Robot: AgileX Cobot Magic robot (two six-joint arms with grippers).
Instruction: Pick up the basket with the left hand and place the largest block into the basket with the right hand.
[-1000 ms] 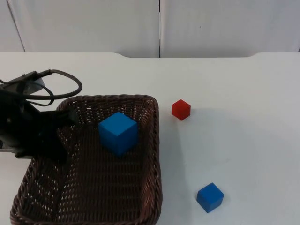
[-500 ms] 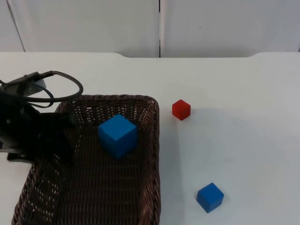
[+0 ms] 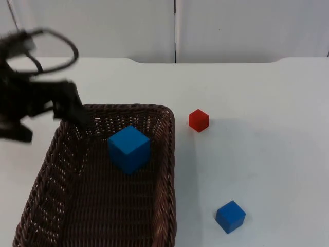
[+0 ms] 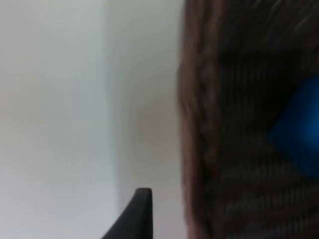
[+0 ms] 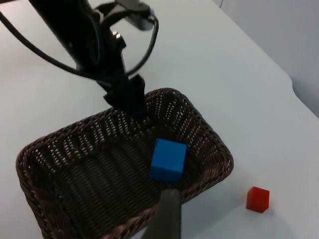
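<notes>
A small red block (image 3: 198, 120) is sitting on the white table top (image 3: 267, 103), just beside the right of a wicker rim's far corner. A small blue block (image 3: 230, 216) is lying nearer the front edge, well apart from the red one. A grey partition wall (image 3: 247, 28) is closing the table's far side, with a dark vertical seam (image 3: 175, 31) running down it.

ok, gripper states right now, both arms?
Left gripper: at the basket rim's far left corner, cannot tell.
Right gripper: cannot tell.

Lab bench: white table (image 3: 267, 92) (grey partition wall (image 3: 247, 28))
</notes>
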